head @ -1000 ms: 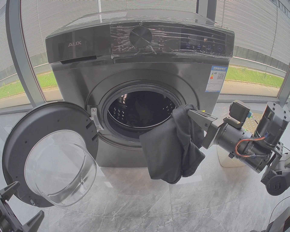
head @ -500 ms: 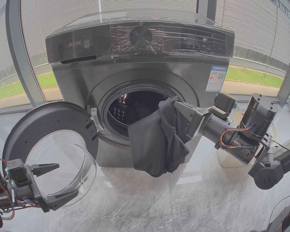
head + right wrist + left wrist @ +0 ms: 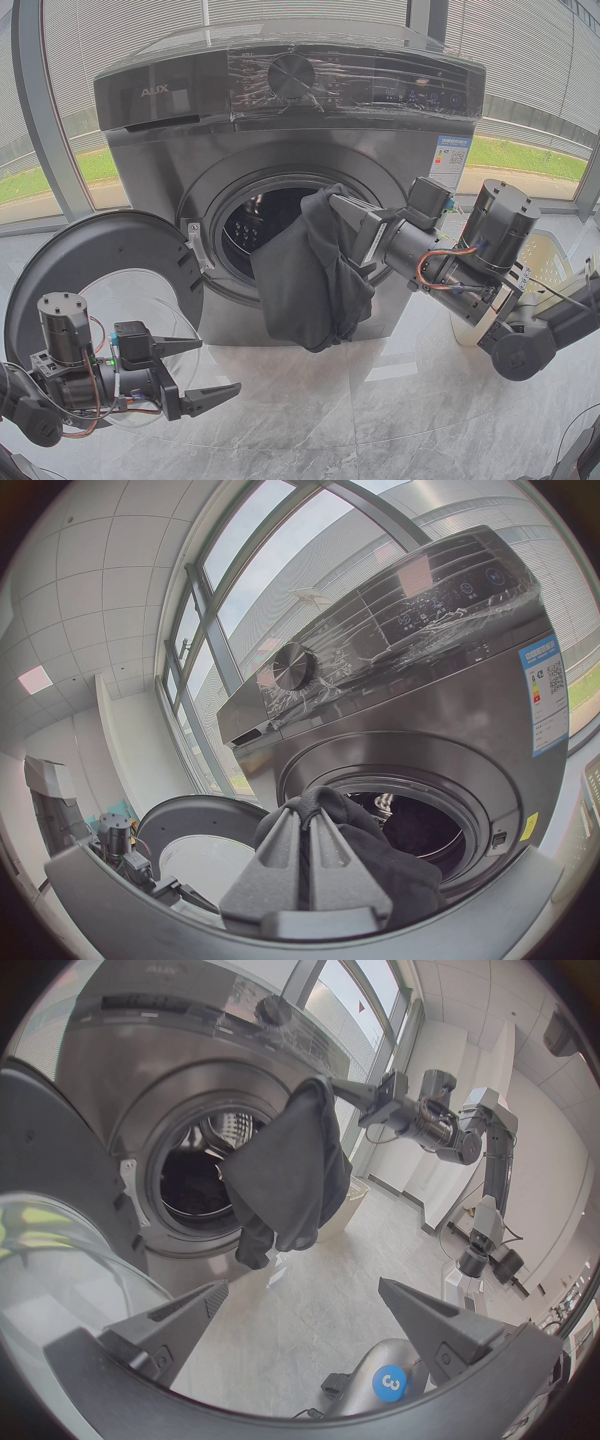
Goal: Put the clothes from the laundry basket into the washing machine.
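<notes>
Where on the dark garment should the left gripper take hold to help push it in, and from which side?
Probably the loose lower end of the dark garment, coming from the robot's left. It hangs free below the drum opening, while the right gripper pinches the bunched top.

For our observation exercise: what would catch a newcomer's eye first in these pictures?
The dark garment hangs from the shut right gripper, right before the washing machine's open drum mouth. Next comes the round door, swung wide to the robot's left, with the open left gripper low in front of it.
</notes>
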### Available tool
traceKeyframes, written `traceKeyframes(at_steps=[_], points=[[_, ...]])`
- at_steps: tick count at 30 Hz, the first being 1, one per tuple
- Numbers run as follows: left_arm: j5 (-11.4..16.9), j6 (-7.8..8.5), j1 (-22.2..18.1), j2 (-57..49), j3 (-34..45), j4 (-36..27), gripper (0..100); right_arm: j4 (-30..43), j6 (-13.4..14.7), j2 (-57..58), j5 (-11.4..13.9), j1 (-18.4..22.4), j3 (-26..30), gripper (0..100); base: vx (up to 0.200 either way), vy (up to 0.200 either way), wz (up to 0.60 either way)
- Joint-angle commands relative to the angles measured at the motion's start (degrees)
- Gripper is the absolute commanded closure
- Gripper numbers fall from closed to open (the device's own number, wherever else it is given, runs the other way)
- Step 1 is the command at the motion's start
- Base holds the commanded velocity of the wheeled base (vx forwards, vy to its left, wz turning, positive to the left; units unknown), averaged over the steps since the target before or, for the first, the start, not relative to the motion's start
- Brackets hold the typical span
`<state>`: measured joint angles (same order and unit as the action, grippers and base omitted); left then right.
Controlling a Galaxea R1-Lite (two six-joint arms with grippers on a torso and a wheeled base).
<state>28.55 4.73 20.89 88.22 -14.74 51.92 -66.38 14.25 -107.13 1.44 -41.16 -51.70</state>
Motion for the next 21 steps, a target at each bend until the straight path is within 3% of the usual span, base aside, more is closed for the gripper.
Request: traceKeyframes(at_steps=[1,6,8,11,16,21], points=[[-0.34,-0.95,2.31,8.81,-1.43,1.61,0,-0.16,-0.10,-2.21,-0.21,-0.24,-1.21,100,0.000,0.000,0.00],[-0.34,-1.21,3.63,11.36,-3.63,1.78,0,-0.24,-0.28,-2.73,-0.21,-0.24,-1.39,100,0.000,0.000,0.00],[-0.43,-2.18,4.15,12.85,-5.56,1.78,0,-0.24,-0.36,-2.82,-0.30,-0.42,-1.47,100,0.000,0.000,0.00],[-0.43,-5.35,4.68,15.22,-8.55,1.78,0,-0.33,-0.36,-2.91,-0.56,-0.50,-1.39,100,0.000,0.000,0.00],[-0.43,-8.16,4.77,17.95,-11.72,1.78,0,-0.33,-0.45,-2.91,-1.35,-0.50,-1.39,100,0.000,0.000,0.00],[-0.43,-8.16,4.95,20.85,-13.21,2.75,0,-1.12,-0.54,-2.91,-1.35,-0.59,-1.21,100,0.000,0.000,0.00]])
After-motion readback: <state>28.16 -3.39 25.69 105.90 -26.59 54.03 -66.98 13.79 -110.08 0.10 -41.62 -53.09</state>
